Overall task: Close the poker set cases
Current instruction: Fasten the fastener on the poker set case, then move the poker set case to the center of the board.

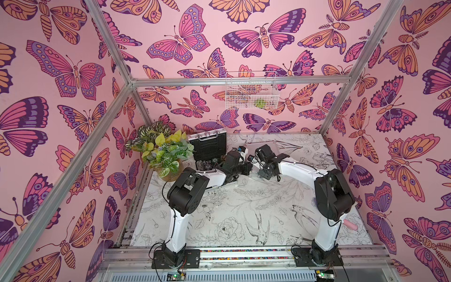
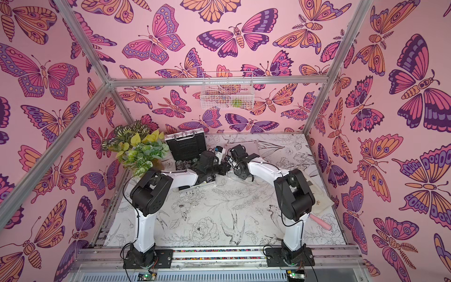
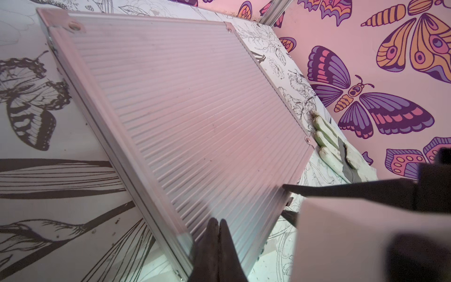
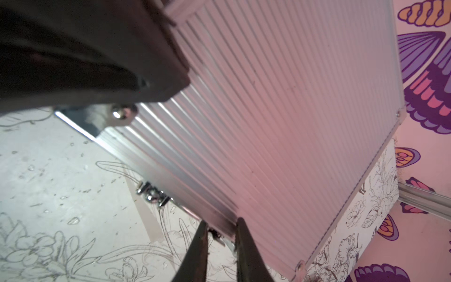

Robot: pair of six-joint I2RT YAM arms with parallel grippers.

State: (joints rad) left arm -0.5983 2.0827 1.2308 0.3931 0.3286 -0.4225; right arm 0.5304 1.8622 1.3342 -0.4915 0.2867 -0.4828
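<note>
The closed poker case [image 3: 183, 109] lies flat at the rear centre of the table [image 1: 231, 219], ribbed silver lid uppermost; in both top views the two wrists cover most of it. A chrome latch [image 4: 152, 193] shows on its front edge. The open poker case [image 1: 210, 146] stands to its left, just beside the potted plant [image 1: 163, 151], with the black-lined lid raised, the handle at the top and the base flat on the table. The left gripper [image 3: 218, 222] has its jaws fully together, holds nothing, and its tips meet the ribbed lid near one corner. The right gripper [image 4: 222, 223] sits at the front edge of the same case with its jaws narrowly parted and no object visibly clamped. A white glove [image 3: 329, 146] lies on the table near its right edge.
</note>
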